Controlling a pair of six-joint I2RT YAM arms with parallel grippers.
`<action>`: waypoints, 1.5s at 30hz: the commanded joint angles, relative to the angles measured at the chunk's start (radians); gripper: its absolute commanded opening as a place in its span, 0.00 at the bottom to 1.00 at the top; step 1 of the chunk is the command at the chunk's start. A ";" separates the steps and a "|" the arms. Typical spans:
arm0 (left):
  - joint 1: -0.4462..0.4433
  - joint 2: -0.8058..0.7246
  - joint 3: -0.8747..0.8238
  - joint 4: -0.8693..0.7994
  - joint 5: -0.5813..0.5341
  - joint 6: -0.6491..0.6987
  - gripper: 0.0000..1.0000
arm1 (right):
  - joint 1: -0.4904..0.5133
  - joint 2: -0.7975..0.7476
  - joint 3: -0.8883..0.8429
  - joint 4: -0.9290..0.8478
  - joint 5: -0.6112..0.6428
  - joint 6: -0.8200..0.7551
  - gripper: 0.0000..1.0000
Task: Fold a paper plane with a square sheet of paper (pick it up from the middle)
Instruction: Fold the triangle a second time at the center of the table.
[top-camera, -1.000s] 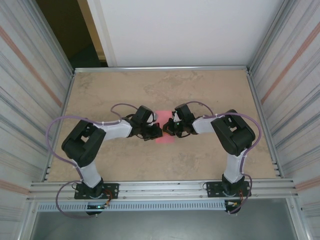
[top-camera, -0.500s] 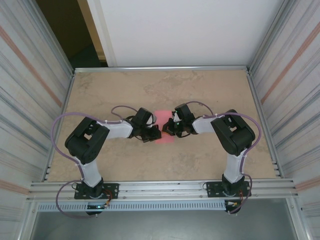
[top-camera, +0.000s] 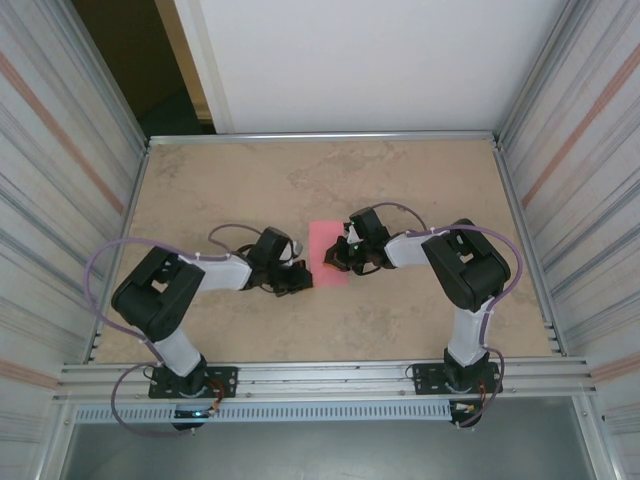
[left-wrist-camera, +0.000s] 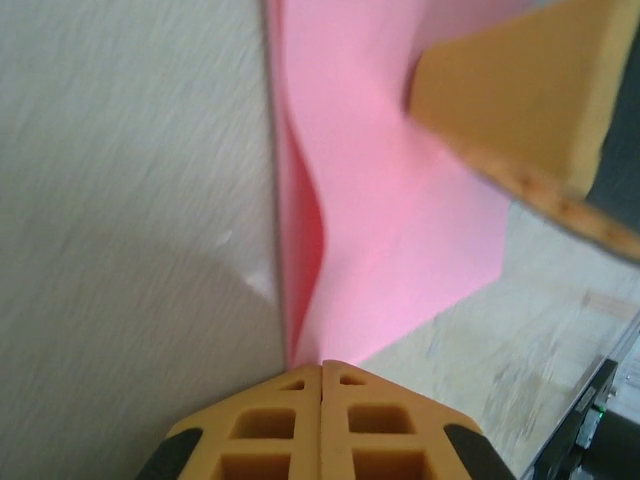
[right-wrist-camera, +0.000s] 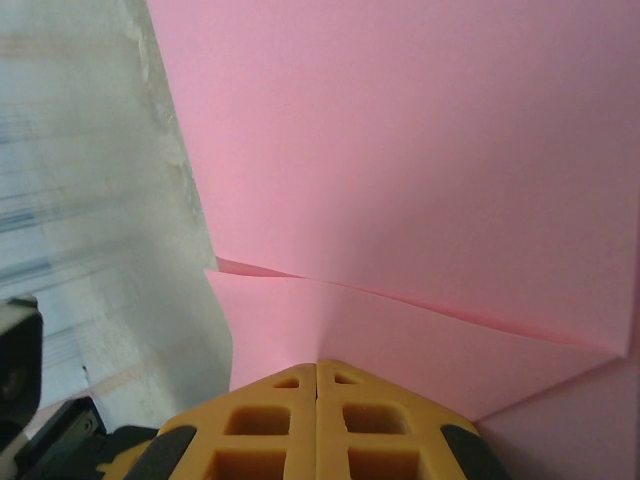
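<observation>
top view: the square sheet of paper (top-camera: 322, 240) lies on the table (top-camera: 420, 180), my right gripper (top-camera: 337, 257) on its right edge, probably pinning it. left wrist: left gripper (left-wrist-camera: 321, 395) closed together at its corner. right wrist: gripper closed over a flap (right-wrist-camera: 400, 340)

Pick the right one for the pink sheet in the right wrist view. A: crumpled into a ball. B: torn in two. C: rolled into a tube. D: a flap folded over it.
D: a flap with a straight edge lies over the square sheet of paper, just ahead of the right gripper.
</observation>
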 joint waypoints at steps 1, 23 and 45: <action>0.005 -0.068 -0.036 -0.180 0.010 0.021 0.01 | -0.008 0.080 -0.050 -0.201 0.121 -0.014 0.00; 0.017 0.078 0.155 -0.123 0.012 -0.002 0.00 | -0.004 0.073 -0.036 -0.187 0.116 -0.007 0.00; 0.018 0.093 0.041 -0.127 -0.056 -0.045 0.00 | 0.041 -0.063 0.133 -0.335 0.038 -0.276 0.01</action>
